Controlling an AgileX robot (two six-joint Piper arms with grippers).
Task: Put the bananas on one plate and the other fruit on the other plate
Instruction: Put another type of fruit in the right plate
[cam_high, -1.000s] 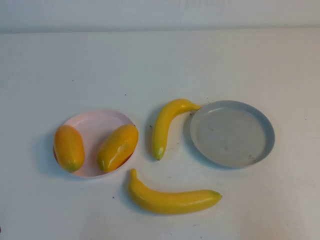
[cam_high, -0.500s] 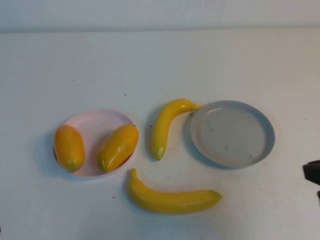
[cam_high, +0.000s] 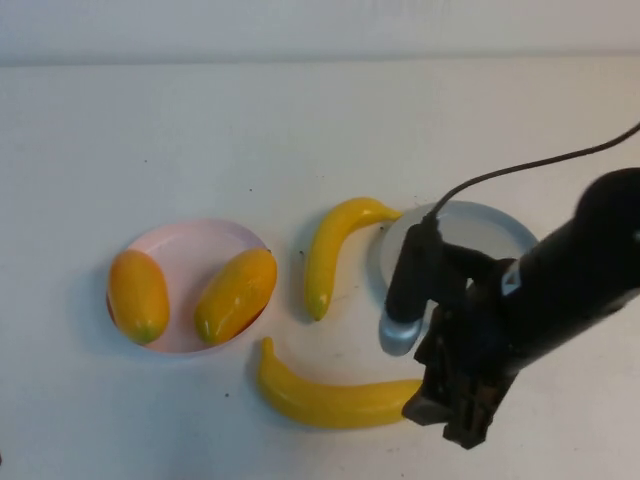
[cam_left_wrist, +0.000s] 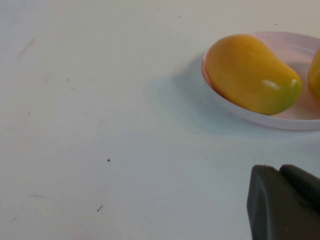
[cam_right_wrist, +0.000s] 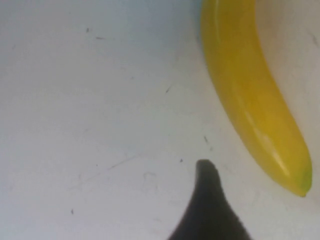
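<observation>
Two bananas lie on the table: a curved one (cam_high: 330, 250) just left of the grey-blue plate (cam_high: 500, 225), and a larger one (cam_high: 330, 400) nearer the front. Two orange-yellow fruits (cam_high: 137, 295) (cam_high: 236, 294) rest on the pink plate (cam_high: 190, 240). My right gripper (cam_high: 445, 410) hangs over the larger banana's (cam_right_wrist: 250, 100) green-tipped right end. It is open and empty: one dark finger (cam_right_wrist: 206, 185) stands alone beside the banana. My left gripper (cam_left_wrist: 280, 171) is shut and empty, low over bare table near the pink plate (cam_left_wrist: 300, 120) and its left fruit (cam_left_wrist: 250, 72).
The right arm (cam_high: 560, 290) and its cable cover the grey-blue plate's near half. The white table's back edge runs along the top of the high view.
The right arm has swung in from the right edge, across the grey-blue plate, and now hangs over the front banana's right end. The fruit and plates have not moved.
</observation>
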